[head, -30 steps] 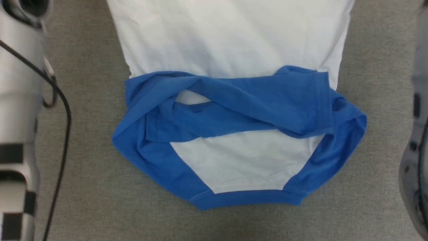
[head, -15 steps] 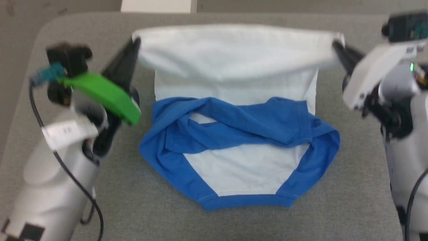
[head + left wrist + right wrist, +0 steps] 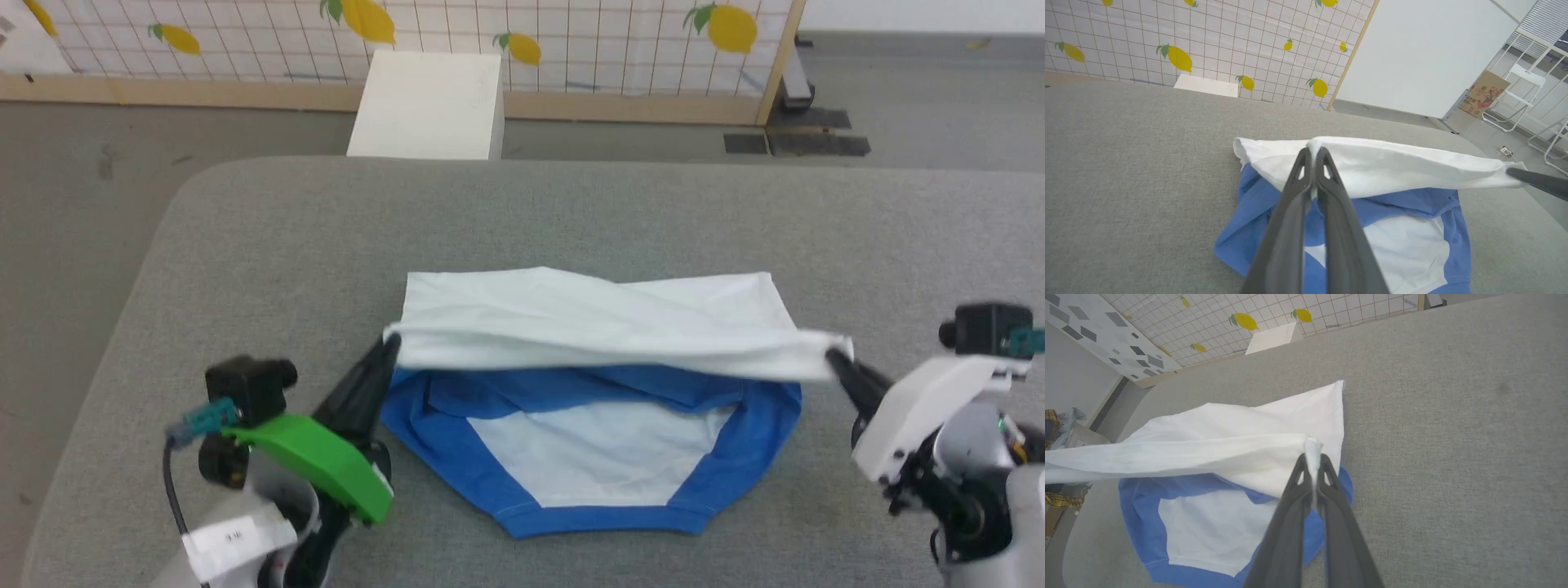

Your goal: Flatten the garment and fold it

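Garment [image 3: 604, 327], half-folded on grey bench [image 3: 571, 212]: hem corners clamped in fully closed left tool [image 3: 392, 343] and right tool [image 3: 834, 355], stretched taut above blue sleeves; best carried level, lowered together, released evenly.

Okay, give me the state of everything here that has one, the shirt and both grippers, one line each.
garment: partly folded; neckline end flat on the table, white hem end lifted and stretched between the grippers.
left gripper: shut on one hem corner of the garment.
right gripper: shut on the other hem corner.
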Robot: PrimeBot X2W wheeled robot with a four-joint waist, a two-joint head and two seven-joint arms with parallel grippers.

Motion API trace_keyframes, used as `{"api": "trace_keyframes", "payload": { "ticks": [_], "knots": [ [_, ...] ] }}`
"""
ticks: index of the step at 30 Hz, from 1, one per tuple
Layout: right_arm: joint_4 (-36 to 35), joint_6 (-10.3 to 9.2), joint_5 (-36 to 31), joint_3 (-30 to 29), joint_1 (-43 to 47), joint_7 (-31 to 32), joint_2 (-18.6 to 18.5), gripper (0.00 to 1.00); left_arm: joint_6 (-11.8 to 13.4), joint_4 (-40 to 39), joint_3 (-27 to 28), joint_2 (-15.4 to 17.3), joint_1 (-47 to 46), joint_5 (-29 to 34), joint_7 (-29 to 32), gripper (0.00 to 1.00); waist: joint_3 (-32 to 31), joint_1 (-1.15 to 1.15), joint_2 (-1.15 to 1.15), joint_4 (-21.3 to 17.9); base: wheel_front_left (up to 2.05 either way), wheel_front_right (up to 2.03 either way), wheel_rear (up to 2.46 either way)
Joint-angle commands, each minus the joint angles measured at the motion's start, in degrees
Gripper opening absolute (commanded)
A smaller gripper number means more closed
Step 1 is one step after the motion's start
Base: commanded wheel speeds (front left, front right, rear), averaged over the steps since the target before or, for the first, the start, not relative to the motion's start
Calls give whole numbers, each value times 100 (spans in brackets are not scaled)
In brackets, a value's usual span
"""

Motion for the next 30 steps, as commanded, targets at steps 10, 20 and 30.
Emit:
{"api": "trace_keyframes", "payload": {
  "ticks": [10, 20, 30],
  "knots": [
    [322, -9, -217, 30, 808, -213, 266, 0, 81, 717, -230, -195, 619, -158, -28, 0, -95, 1, 0, -33, 0, 0, 0],
    [798, -9, -548, 424, 1095, -320, 105, 0, 98, 1654, -415, -331, 781, -281, 226, 0, -77, 1, 0, -57, 0, 0, 0],
    [913, -9, -556, 569, 1195, -187, -57, 92, 239, 1935, -439, -237, 724, -229, 325, 100, -197, 1, 0, -63, 0, 0, 0]
  ]
}}
